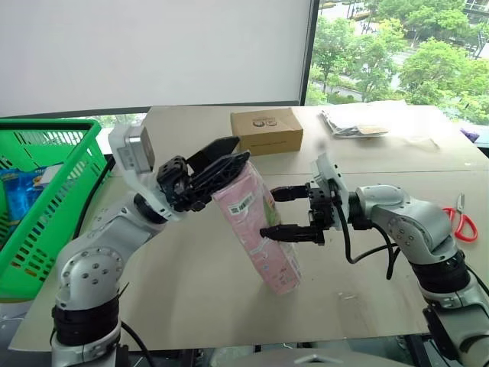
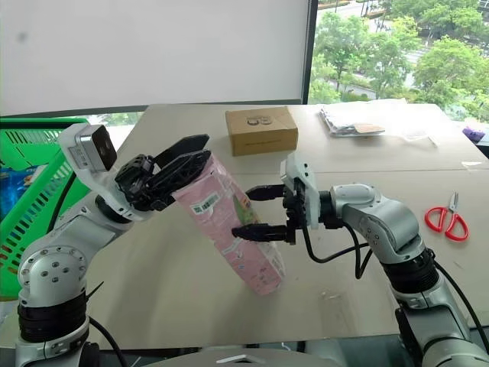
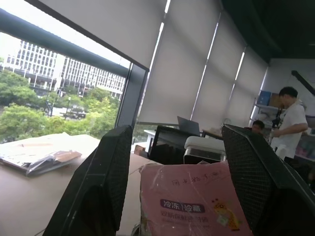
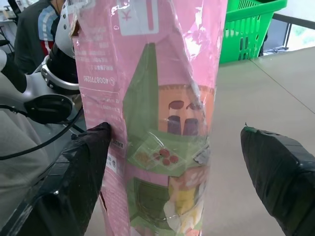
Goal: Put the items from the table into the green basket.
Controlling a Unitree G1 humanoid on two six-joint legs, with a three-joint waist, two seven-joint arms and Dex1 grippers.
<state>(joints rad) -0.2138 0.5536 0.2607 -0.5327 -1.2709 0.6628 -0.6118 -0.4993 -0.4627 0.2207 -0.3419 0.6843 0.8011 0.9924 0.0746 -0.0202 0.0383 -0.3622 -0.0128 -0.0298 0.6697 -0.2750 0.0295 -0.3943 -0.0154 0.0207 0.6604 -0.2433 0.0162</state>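
The long pink carton stands tilted, its lower end resting on the table. My left gripper is part open around the carton's upper end. My right gripper is open at the carton's middle, with one finger against its side and the other finger apart from it. A brown cardboard box lies at the back of the table. Red-handled scissors lie at the far right. The green basket stands beyond the table's left edge.
A plastic-wrapped stack of papers lies at the back right. A blue packet lies inside the basket. People stand in the room behind. Bare tabletop lies between the carton and the basket.
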